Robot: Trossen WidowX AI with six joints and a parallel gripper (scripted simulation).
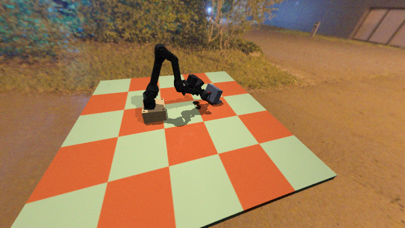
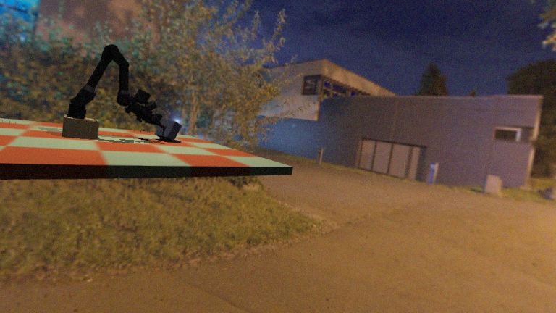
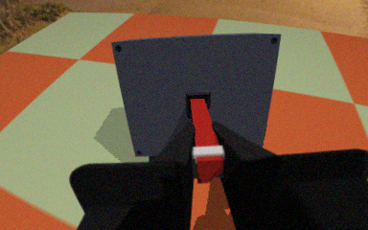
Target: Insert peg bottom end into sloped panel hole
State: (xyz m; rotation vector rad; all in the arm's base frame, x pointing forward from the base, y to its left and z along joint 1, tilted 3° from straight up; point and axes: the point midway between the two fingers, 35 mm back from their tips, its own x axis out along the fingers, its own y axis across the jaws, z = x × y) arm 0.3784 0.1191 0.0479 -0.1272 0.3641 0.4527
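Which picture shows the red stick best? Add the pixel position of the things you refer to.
The wrist view: the red stick (image 3: pixel 201 120) (image 1: pixel 209 92) appears large there, its far end at the square hole (image 3: pixel 197 95). The top view shows a tiny red speck; the exterior view, none.

The black arm (image 1: pixel 176 70) (image 2: pixel 124 74) is bent high in the middle like an upside-down V. Its wrist (image 1: pixel 194 88) (image 2: pixel 141 110) is tipped down and forward. The jaws at its end are squeezed nearly shut, with something pinched between them.

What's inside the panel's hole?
The far end of the red peg shows at the hole's mouth, dark gap beside it. Whether it's entered, and the hole's bottom, can't be seen; the peg covers that.
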